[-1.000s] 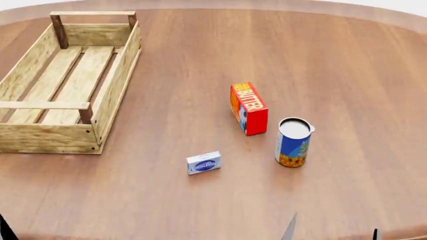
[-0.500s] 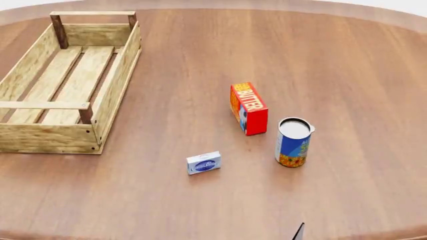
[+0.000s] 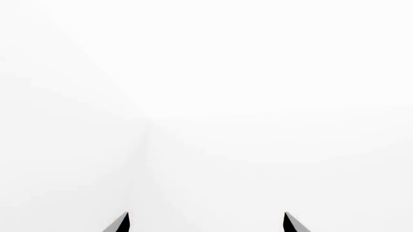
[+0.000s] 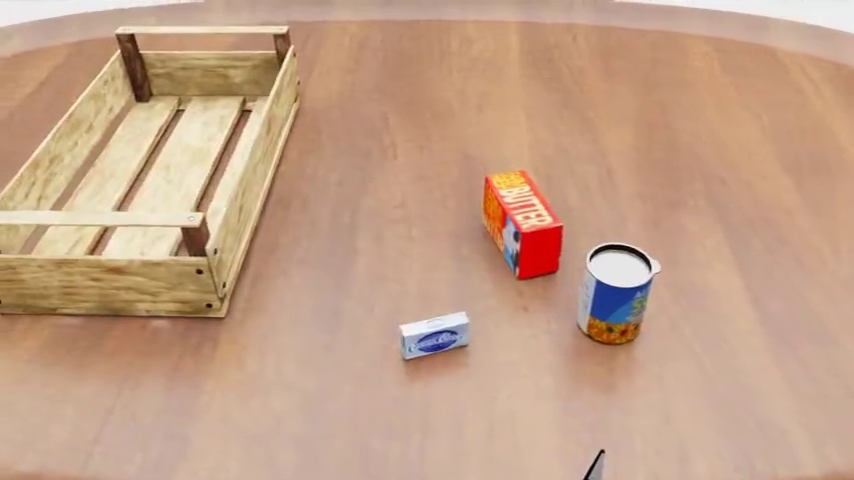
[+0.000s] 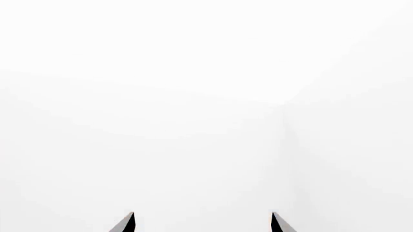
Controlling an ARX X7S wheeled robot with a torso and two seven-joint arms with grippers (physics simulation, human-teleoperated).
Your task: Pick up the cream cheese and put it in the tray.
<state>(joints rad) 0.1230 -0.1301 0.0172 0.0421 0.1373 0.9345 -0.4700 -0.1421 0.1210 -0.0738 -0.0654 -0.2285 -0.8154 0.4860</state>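
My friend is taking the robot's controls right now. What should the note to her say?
Left gripper: open, holding nothing, facing blank white space.
Right gripper: open, holding nothing too; a dark tip shows at the head view's bottom edge.
Cream cheese: lying on the table, apart from the butter box and the can.
Tray: on the robot's left, nothing in it.
Done: nothing yet.
Left: reach the cream cheese, grab it, lift it, set it in the tray.

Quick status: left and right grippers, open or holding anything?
Left gripper: open, empty, fingertips apart against blank white.
Right gripper: open, empty, nothing between its fingertips.
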